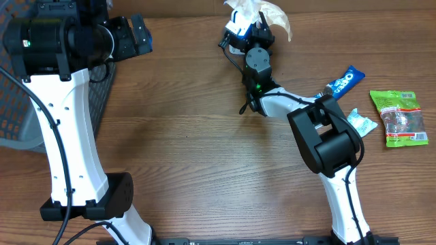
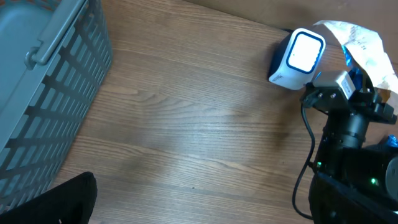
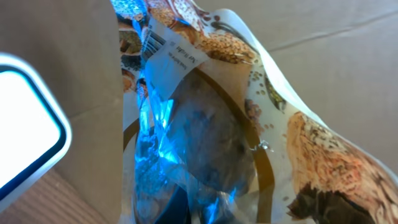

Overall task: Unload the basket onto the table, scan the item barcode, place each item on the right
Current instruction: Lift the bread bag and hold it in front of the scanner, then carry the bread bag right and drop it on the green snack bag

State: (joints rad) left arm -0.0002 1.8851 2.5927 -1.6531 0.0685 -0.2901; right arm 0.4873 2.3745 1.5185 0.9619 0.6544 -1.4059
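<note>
Crinkly plastic, thin and shiny: the bag [image 1: 269, 15] looks very light and floppy, so I think it can fold and hide its barcode [image 3: 152, 42]. I would hold it by an edge far from that label, gently, since the food inside may crush. My right pincer [image 1: 257, 32] is clamped on the bag, holding it up just beside the scanner [image 1: 237, 27] at the far side of the tabletop [image 1: 191, 136]. My left pincer [image 1: 139, 37] is spread wide and holds nothing, near the basket [image 1: 10, 129]. I count one scanner, one basket and four packs: the held bag, a blue packet [image 1: 344, 80], a small white packet [image 1: 361, 122] and a green packet [image 1: 400, 117].
</note>
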